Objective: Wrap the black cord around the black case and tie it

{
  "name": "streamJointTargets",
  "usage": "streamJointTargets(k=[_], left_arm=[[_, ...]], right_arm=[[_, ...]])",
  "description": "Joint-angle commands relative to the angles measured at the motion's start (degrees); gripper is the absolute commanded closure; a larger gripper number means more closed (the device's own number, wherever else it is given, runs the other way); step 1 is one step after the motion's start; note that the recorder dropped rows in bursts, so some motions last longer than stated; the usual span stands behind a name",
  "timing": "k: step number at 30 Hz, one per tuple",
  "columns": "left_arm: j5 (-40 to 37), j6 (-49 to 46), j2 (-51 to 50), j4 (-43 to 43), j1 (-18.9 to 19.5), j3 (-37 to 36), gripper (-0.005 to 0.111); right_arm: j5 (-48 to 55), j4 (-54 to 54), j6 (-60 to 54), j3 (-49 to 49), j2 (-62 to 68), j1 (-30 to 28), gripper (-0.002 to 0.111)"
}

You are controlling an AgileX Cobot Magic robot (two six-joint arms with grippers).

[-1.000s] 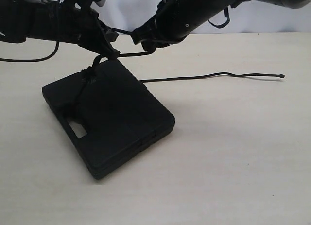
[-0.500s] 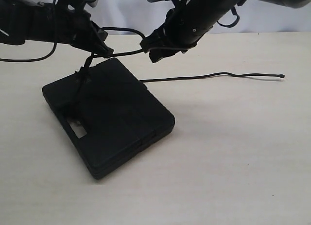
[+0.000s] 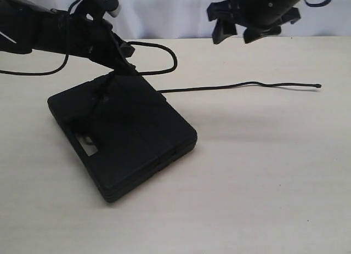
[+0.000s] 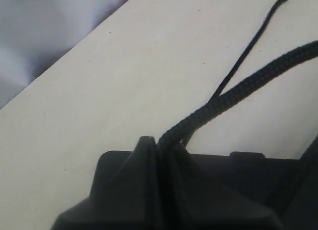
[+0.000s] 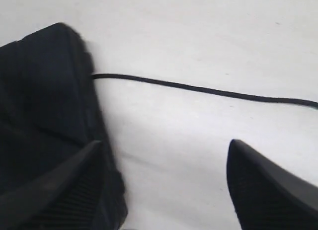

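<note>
The black case (image 3: 123, 133) lies flat on the table with its handle slot toward the front left. The black cord (image 3: 241, 85) runs from the case's far right edge across the table to a small knotted tip at the right. Another stretch crosses the lid to my left gripper at the far corner and loops in the air behind it. My left gripper (image 3: 122, 61) is shut on the black cord (image 4: 233, 93) just above that far corner. High at the back, my right gripper (image 3: 237, 29) hangs open and holds nothing. Its wrist view shows the case (image 5: 44, 106) and the cord (image 5: 208, 91) below.
The light wooden table (image 3: 263, 171) spreads to the right and front of the case. A pale cloth backdrop (image 3: 164, 12) hangs behind the far edge. A thin arm cable (image 3: 33, 72) droops at the far left.
My right gripper has let go of the cord, opened, and risen to the upper right. The freed cord now hangs in a loop beside my left gripper, which has dipped slightly.
</note>
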State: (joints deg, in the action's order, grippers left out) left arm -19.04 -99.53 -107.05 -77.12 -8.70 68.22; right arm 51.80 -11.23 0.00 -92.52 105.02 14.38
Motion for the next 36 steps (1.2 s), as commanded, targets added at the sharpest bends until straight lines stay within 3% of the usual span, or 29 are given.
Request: streamJointTargets(k=[1,8,24,30,36], left_arm=[[-2.5,-2.4,0.1,0.4,0.0,-0.1,0.107],[-2.0,-2.4,0.1,0.4,0.0,-0.1,0.107],[-2.0,-2.4,0.1,0.1,0.0,-0.1,0.107],[-2.0,-2.4,0.1,0.1,0.0,-0.1,0.107],[-1.8,-2.4,0.1,0.0,0.0,-0.1,0.107]], right_arm=[[0.5,3.2,8.4,1.4,0.6,-4.9,0.043],[0.5,16.4,20.9,1.5,5.3,-6.2,0.043],[-5.5,10.9,27.0,1.5,9.1,-6.2,0.043],[0.9,20.9,34.1,-0.9,14.4,-6.2,0.043],[10.3,24.8,38.8,-14.4,23.3,-6.2,0.043]])
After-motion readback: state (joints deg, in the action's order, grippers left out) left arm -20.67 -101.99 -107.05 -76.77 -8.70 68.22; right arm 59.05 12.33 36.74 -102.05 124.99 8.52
